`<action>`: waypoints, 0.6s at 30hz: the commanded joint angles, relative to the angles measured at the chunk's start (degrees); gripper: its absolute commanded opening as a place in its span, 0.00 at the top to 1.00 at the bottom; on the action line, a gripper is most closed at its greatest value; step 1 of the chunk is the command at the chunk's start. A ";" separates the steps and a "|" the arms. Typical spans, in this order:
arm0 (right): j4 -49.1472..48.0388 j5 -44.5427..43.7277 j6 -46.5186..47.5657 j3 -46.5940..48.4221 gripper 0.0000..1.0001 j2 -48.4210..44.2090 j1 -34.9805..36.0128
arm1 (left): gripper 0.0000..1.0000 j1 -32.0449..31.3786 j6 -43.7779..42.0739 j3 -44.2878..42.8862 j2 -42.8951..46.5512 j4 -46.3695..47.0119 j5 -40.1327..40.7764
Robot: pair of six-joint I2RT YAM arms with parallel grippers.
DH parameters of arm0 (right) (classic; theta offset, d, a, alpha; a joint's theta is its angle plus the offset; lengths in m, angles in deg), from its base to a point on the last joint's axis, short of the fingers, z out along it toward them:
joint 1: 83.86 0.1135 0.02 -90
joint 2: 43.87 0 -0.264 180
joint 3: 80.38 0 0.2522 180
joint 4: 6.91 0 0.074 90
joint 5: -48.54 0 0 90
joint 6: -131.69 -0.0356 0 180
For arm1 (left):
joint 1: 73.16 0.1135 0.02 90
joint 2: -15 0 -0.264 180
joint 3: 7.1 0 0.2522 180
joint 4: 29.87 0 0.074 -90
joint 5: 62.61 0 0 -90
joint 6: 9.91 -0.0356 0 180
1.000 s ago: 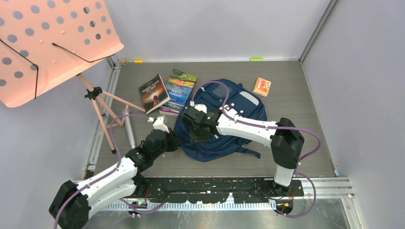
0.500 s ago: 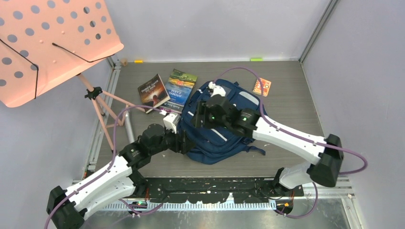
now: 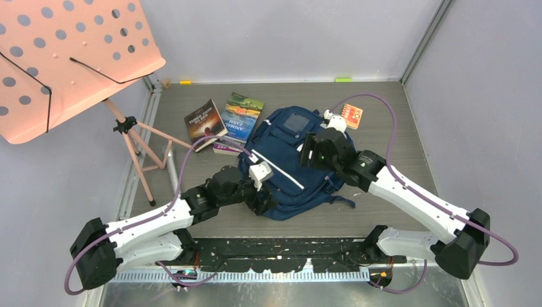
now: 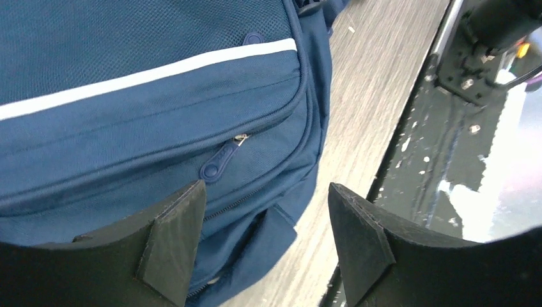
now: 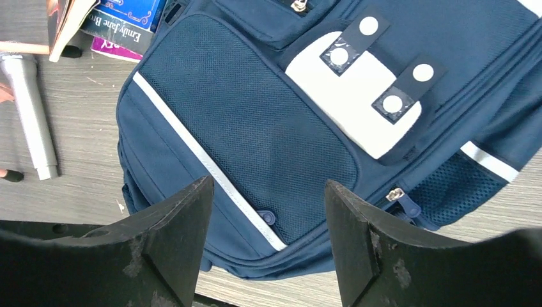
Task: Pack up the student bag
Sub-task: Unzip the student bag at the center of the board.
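Book spine [image 5: 119, 30] has lettering; bag [image 5: 255, 134] is navy, white-striped; left gripper [image 4: 262, 236] and right gripper [image 5: 268, 236] gape, empty.

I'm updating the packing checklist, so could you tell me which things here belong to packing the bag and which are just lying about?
Likely for the job: large navy blue fabric backpack with white stripes; dark paperback book; green-and-blue paperback book; small orange booklet.
Likely just lying about: pink perforated metal music stand; silver metal cylinder beside its legs.
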 commanded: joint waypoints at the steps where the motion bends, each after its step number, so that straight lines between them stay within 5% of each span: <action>1: -0.81 -1.31 1.80 -1.84 0.30 -4.73 -0.92 | 0.29 -1.53 -10.96 -3.56 -3.25 4.26 4.40; 11: -2.11 0.97 2.51 -4.92 0.30 -7.09 -1.33 | 0.50 -7.34 -15.43 -5.74 -12.29 6.63 17.37; 18: -3.51 3.04 3.70 -5.62 0.30 -8.25 -1.31 | 0.55 -8.65 -15.36 -2.65 -12.78 12.23 25.45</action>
